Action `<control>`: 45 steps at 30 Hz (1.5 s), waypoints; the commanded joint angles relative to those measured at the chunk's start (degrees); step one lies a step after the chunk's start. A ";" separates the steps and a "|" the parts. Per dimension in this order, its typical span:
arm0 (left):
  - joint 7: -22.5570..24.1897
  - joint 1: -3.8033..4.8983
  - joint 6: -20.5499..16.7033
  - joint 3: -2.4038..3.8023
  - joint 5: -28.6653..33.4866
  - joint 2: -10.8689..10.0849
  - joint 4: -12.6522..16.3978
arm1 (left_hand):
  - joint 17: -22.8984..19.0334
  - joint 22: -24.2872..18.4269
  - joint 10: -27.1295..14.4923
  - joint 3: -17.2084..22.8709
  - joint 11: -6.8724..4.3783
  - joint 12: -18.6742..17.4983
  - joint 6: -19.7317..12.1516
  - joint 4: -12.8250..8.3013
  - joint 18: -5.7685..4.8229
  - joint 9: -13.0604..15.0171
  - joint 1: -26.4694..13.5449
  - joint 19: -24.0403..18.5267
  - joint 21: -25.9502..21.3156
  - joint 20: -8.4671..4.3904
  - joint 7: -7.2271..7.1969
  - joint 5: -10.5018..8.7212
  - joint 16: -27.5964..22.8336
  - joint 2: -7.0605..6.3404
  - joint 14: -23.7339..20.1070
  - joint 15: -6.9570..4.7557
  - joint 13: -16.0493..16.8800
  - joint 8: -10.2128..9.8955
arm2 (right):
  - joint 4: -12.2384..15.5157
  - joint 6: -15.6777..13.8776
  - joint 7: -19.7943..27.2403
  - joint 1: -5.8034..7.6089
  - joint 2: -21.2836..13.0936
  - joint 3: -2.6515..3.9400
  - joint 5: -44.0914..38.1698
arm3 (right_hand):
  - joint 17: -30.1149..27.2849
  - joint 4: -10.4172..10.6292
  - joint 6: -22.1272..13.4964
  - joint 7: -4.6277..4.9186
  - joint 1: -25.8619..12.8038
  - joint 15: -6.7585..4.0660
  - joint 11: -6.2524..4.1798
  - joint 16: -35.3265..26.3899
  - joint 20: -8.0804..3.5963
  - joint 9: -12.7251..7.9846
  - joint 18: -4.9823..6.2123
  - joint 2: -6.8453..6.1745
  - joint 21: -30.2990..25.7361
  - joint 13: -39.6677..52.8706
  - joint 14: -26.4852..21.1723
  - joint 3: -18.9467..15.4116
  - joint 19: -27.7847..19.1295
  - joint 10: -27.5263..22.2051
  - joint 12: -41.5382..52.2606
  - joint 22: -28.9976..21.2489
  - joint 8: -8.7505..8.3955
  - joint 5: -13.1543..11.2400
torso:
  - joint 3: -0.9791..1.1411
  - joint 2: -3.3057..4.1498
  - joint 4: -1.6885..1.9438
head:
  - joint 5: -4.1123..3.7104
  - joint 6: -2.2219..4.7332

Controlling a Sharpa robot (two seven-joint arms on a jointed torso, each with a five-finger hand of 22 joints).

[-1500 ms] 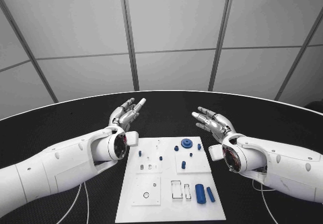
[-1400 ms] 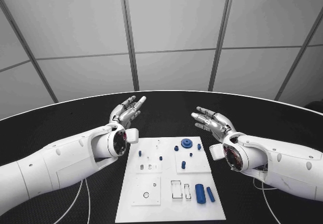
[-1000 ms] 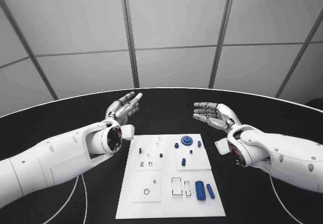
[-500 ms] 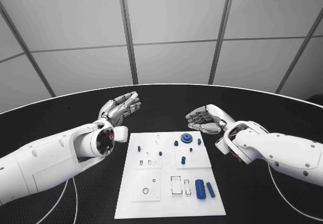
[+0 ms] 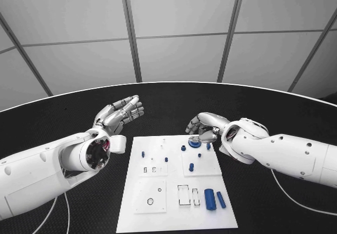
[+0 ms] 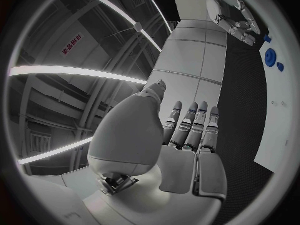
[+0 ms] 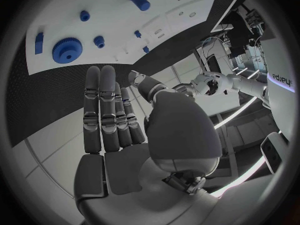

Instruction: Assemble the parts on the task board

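While right hand (image 5: 203, 126) is hovering over blue gear (image 5: 195, 144) at board's (image 5: 176, 214) far edge, fingers curled, holding nothing, you're risking knocking nearby small pegs (image 5: 199, 156) sideways. Left hand (image 5: 118, 113) is idling off board, fingers apart, empty.

Glossy white arms (image 5: 295, 151) end in silver hands with segmented fingers (image 5: 125, 108).

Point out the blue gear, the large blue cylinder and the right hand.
blue gear (image 5: 195, 144), head view, its visible top face.
large blue cylinder (image 5: 210, 199), head view, middle of its side.
right hand (image 5: 204, 125), head view, back of the curled fingers.
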 commanded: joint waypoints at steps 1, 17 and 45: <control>-0.04 0.55 -0.02 0.00 0.30 -0.51 1.19 | -0.13 0.07 0.43 0.39 -0.04 -0.07 0.50 0.00 0.65 0.05 0.23 0.22 0.35 -0.06 6.49 -0.29 0.01 -0.18 -0.36 -0.06 0.02 0.37 | -0.24 0.95 -2.13 0.53 0.76 0.00 -4.94 | 5.29 0.96 -0.09 -0.52 -0.24 -0.28 -0.21 6.33 -0.14 0.10 0.53 -0.87 3.62 0.23 2.38 0.82 1.54 -0.66 -0.10 2.51 -0.48 0.04 | -0.10 1.96 0.70 | -0.67 0.43; -0.43 2.81 0.14 0.01 0.56 -2.17 4.48 | -0.40 -0.08 0.00 0.44 0.03 -0.35 0.12 -0.09 0.59 -0.04 0.16 -0.27 0.20 -0.06 6.54 -0.30 -0.50 -0.30 -1.62 0.07 -0.05 0.19 | -0.44 7.30 -8.32 1.45 2.17 0.01 -14.15 | 37.16 3.10 -2.14 -1.22 -0.16 0.17 0.04 40.64 0.29 1.41 -1.11 -3.17 21.18 0.54 4.12 2.90 4.09 -4.92 0.47 21.44 -0.40 -0.07 | -0.48 4.72 1.80 | -1.25 1.54; -1.04 3.80 0.28 0.02 0.57 -2.56 4.79 | -0.69 -0.23 -1.36 0.55 0.17 -0.96 -0.90 -0.21 0.50 -0.27 0.04 -0.55 0.06 -0.05 6.60 -0.30 -1.08 -0.43 -2.92 0.27 -0.18 -0.29 | -0.80 9.10 -9.49 1.51 2.75 0.00 -15.17 | 45.92 4.61 -2.11 -1.30 0.08 0.05 -0.34 49.76 0.55 2.60 -2.78 -2.71 31.78 1.22 5.16 3.72 7.03 -3.33 2.36 34.90 0.70 0.05 | 0.10 7.02 2.00 | -1.44 2.98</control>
